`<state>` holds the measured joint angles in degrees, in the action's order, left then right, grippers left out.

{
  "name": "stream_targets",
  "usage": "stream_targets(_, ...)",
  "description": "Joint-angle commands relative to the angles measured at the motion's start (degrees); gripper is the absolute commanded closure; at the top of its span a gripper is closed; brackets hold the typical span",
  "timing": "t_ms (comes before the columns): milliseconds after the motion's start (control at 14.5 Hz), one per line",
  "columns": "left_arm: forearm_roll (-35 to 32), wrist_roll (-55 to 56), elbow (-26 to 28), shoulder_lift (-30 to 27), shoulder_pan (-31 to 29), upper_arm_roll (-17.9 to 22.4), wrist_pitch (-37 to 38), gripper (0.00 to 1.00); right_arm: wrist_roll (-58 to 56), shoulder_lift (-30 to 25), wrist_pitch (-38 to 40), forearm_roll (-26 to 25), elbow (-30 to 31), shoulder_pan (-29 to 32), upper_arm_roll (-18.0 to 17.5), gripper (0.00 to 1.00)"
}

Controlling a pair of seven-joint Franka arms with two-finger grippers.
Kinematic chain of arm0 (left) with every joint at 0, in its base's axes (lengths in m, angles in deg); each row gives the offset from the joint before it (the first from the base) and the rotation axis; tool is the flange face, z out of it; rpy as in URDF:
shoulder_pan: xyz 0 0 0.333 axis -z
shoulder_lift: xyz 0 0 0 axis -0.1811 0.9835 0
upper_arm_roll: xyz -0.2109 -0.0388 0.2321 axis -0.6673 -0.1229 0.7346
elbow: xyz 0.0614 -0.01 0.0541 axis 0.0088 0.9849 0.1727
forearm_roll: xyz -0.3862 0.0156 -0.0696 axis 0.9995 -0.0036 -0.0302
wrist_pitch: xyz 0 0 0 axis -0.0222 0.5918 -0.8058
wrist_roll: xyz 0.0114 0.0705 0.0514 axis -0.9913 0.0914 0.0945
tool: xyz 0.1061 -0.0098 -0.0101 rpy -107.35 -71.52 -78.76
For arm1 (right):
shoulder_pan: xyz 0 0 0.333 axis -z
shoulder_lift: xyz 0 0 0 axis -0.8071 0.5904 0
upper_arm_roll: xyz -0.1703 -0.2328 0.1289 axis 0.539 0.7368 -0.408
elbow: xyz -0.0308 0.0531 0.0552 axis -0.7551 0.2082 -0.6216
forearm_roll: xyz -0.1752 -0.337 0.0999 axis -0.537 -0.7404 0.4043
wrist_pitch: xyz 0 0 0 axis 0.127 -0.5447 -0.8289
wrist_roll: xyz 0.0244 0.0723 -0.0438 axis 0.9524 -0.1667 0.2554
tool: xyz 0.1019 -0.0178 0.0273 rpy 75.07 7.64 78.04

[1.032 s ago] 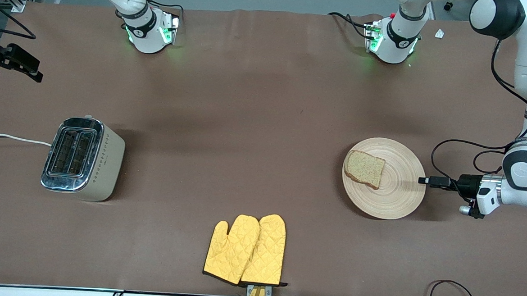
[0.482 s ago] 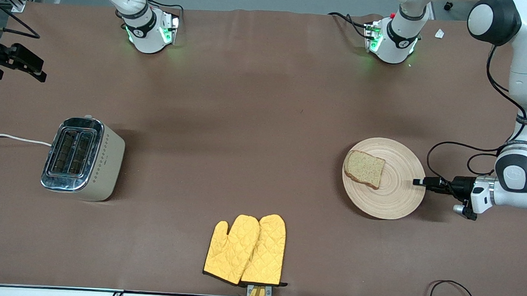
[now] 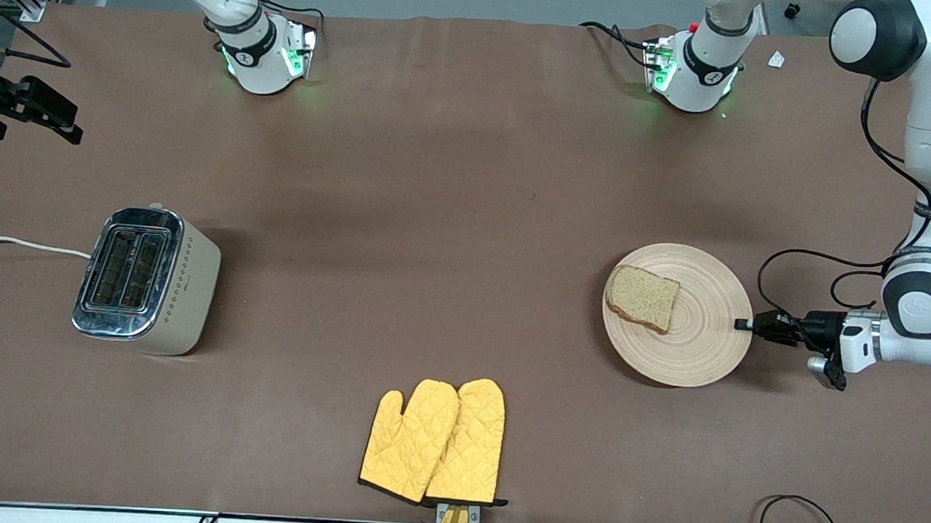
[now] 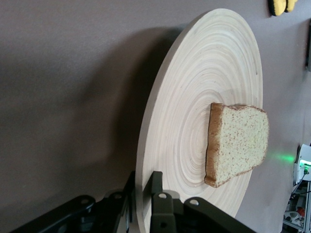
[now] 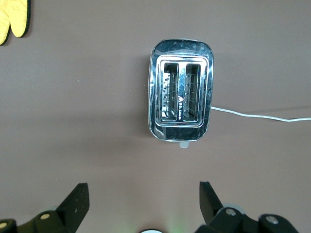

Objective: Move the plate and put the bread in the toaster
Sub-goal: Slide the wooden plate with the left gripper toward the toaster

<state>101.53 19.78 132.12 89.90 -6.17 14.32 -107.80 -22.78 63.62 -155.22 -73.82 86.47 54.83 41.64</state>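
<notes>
Left gripper has just clamped onto the plate's rim

Over the last second the left gripper (image 3: 743, 325) has drawn its jaws in from wide apart, and the left wrist view shows one finger above and one below the edge of the plate (image 3: 700, 338), pinching the rim at the side toward the left arm's end of the bench. The plate sits flat on the bench, barely shifted, with the bread (image 3: 644, 298) resting on it, so the move of the plate looks ready to begin. The right gripper (image 5: 141, 204) waits with jaws spread wide and empty, high over the toaster (image 3: 146, 279), which stands near the right arm's end.
</notes>
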Motion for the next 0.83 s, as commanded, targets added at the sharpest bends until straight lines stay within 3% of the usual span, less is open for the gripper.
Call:
stream_targets(0,0.9,-1.8,-0.7,0.6,0.3,-1.3,2.0,1.00,-0.4,-0.2,0.6,0.7,-0.5,0.0,0.2,0.00)
stream_targets(206,7.7,1.9,-0.8,0.5,1.0,-1.9,6.5,1.00,-0.4,-0.2,0.6,0.7,-0.5,0.0,0.2,0.00)
stream_targets(344,9.9,4.6,-0.8,0.6,1.2,-4.8,6.6,1.00,-0.4,-0.2,0.7,0.7,-0.5,0.0,0.2,0.00)
stream_targets(482,13.3,6.6,-0.7,1.0,2.5,-6.9,3.9,1.00,0.1,-0.2,0.7,0.7,-0.5,0.0,0.3,0.00)
stream_targets(757,24.0,9.0,-0.6,1.2,12.0,-7.0,-4.8,1.00,0.1,-0.2,1.4,0.7,-0.4,0.4,0.6,0.00)
